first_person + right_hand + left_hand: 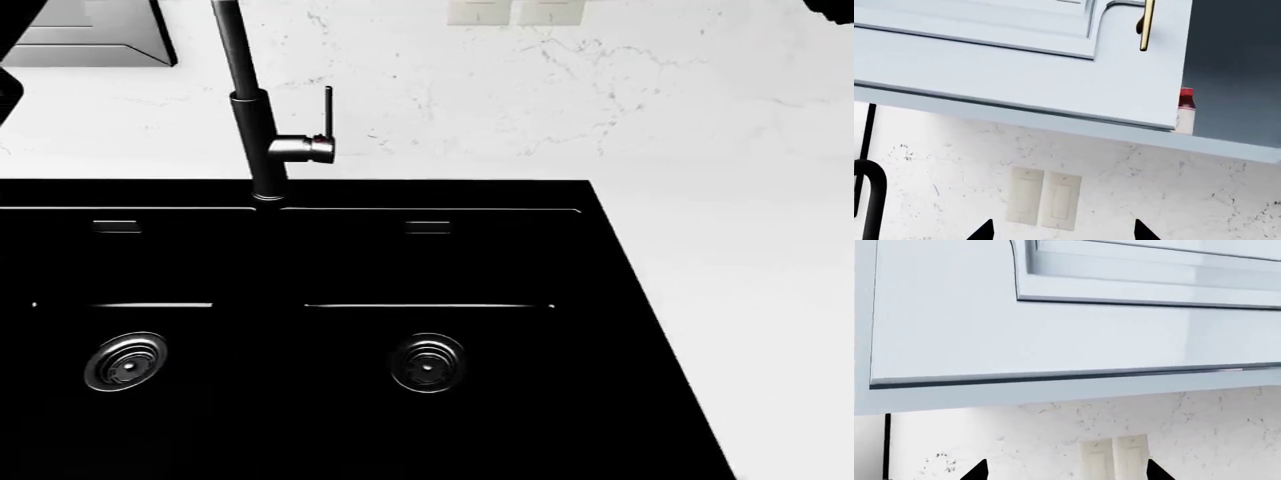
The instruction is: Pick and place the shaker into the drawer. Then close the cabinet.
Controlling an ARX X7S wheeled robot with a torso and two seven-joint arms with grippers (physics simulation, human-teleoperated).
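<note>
Facing black sink (400,420) | faucet (254,110) | both tools spread, empty

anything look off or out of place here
One thing stands out: in the right wrist view an upper cabinet door with a brass handle seems to stand ajar, showing a dark interior with a red-capped bottle on its shelf. The black double sink, faucet and white countertop look tidy, nothing spilled.
</note>
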